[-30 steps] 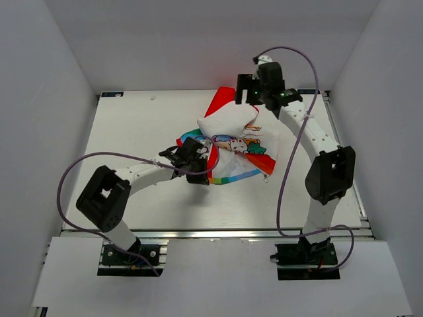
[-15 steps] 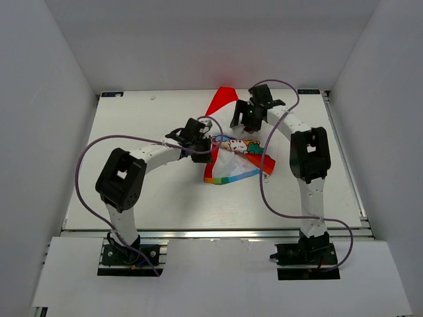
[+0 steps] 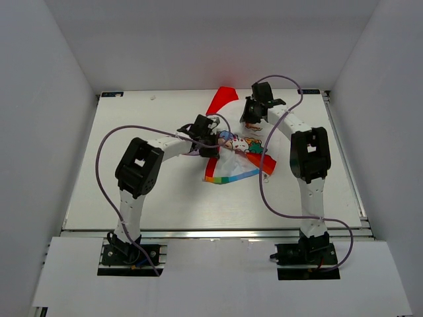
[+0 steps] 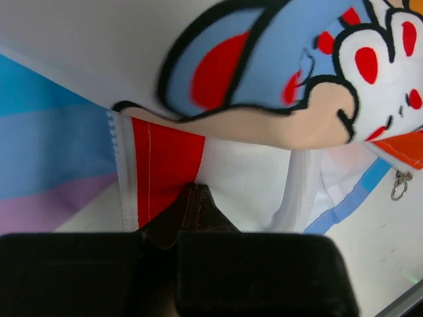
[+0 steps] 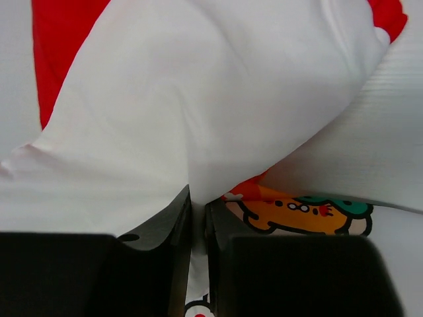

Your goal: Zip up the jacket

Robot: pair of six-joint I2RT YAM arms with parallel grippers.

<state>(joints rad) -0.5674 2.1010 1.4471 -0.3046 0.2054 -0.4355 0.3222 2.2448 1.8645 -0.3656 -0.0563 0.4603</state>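
White table [image 3: 132, 191], jacket [image 3: 235, 162] reaching back edge

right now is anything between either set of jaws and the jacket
Nothing visible stands in the way. The left jaws are shut on the jacket at its red edge, and the right jaws are pinched on its white lining. Both wrist views show cloth directly between the jaws.
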